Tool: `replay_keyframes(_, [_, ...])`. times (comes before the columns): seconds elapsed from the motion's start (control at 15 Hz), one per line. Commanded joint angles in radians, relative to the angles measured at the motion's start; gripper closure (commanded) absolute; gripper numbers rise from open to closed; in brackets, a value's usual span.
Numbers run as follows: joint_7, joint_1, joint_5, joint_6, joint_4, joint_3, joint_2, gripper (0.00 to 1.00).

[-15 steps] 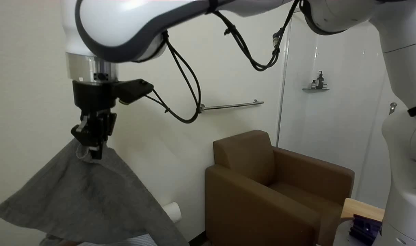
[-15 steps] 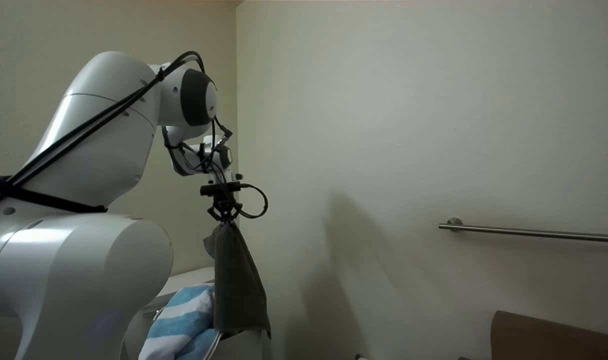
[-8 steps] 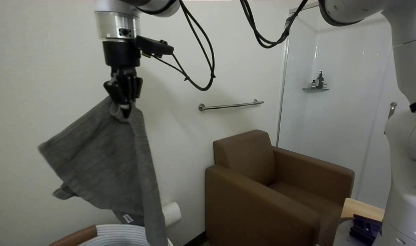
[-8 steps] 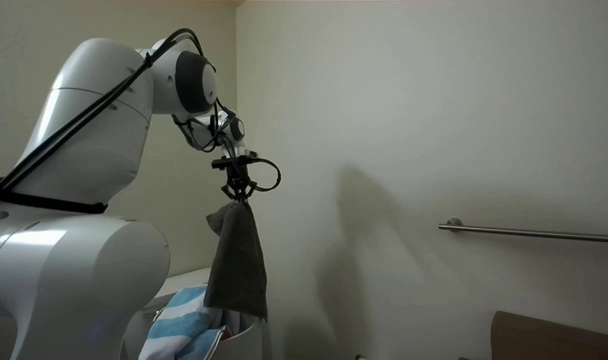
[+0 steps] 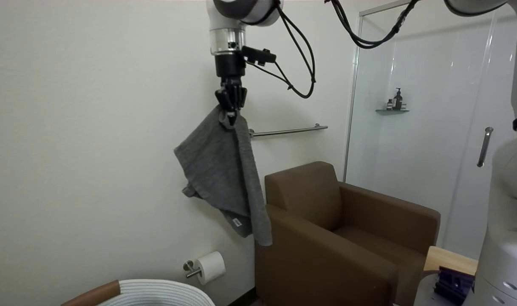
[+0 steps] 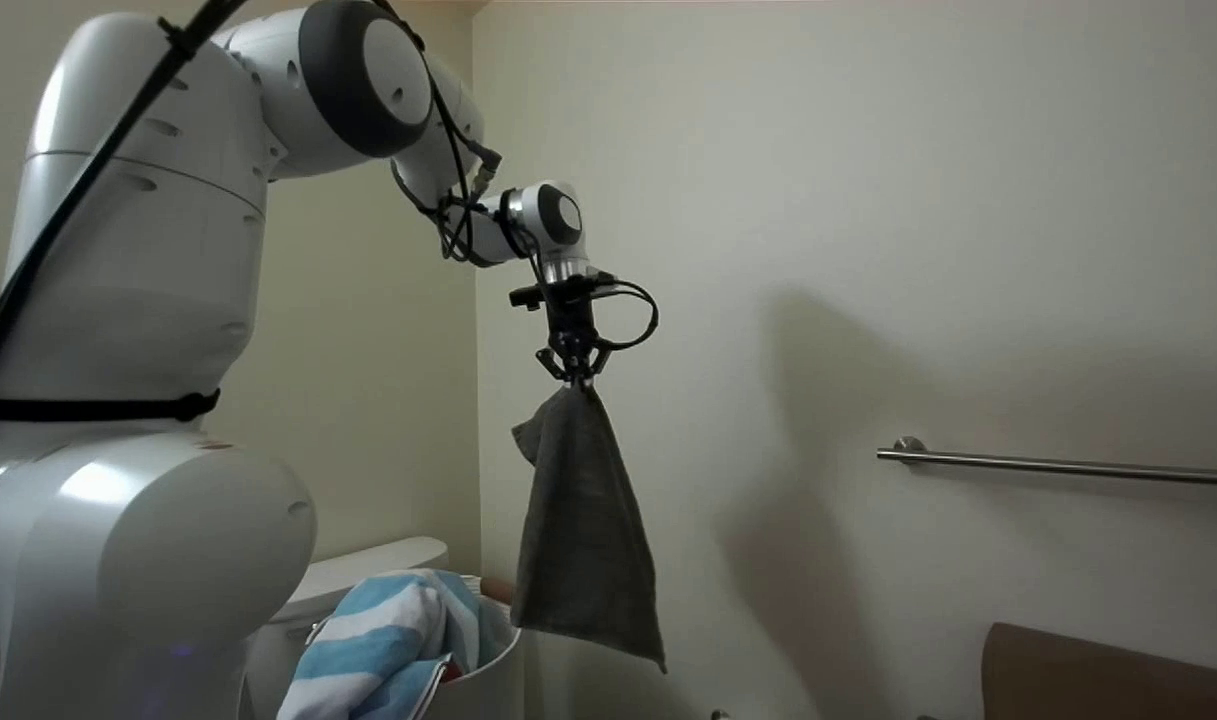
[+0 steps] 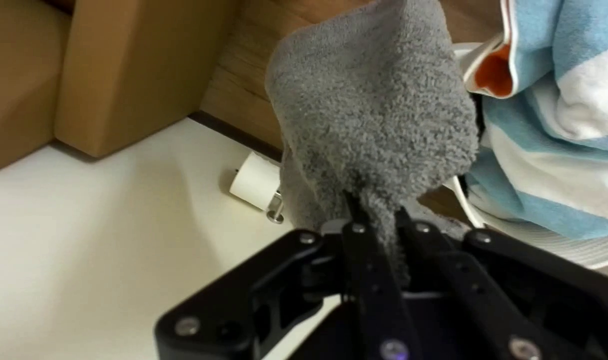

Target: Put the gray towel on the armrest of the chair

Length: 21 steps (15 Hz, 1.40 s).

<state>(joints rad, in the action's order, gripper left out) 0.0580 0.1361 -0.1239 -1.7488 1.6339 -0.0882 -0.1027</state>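
The gripper [image 5: 231,118] is clenching a gathered upper fold of the gray towel [image 5: 220,165] between its fingers [image 7: 366,260], and the cloth is hanging limp in mid-air. Behind it, a pale wall [image 5: 105,127] is carrying a metal bar [image 5: 290,131] and a white paper roll [image 5: 211,267]. The brown chair [image 5: 303,189] is standing just beside that wall, its near armrest [image 5: 322,250] stretching outward with a broad, flat top. Beyond the chair, a glossy shower enclosure [image 5: 428,157] is rising. In the wrist view, wooden floor [image 7: 244,75] is showing between the chair and a white basket [image 5: 152,293] holding a blue-and-white striped towel [image 6: 368,640].

The armrest's edges are running straight toward the front. In an exterior view the gray towel's lower end [image 5: 261,233] is overlapping the armrest's rear edge; in an exterior view a wide stretch of wall is separating the cloth from the chair's back [image 6: 1098,675]. The basket is sitting lower, apart from the cloth.
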Motion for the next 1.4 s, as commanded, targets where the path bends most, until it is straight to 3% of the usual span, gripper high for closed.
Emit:
replay_keyframes(0.0, [0.139,-0.069,0.061,-0.062,0.171,0.032,0.095,0.92])
replay_keyframes(0.07, [0.059,-0.047,0.013,-0.006,0.056,0.02,0.028,0.89])
replay_keyframes(0.4, [0.108,-0.068,0.038,-0.032,0.129,0.029,0.056,0.89])
replay_keyframes(0.67, [0.044,-0.067,-0.03,-0.043,0.119,0.027,0.072,0.93])
replay_keyframes(0.93, [-0.05,-0.11,-0.119,-0.071,0.075,0.081,0.093,0.93])
replay_keyframes(1.33, [-0.105,-0.23,-0.228,-0.112,-0.008,0.209,0.08,0.93])
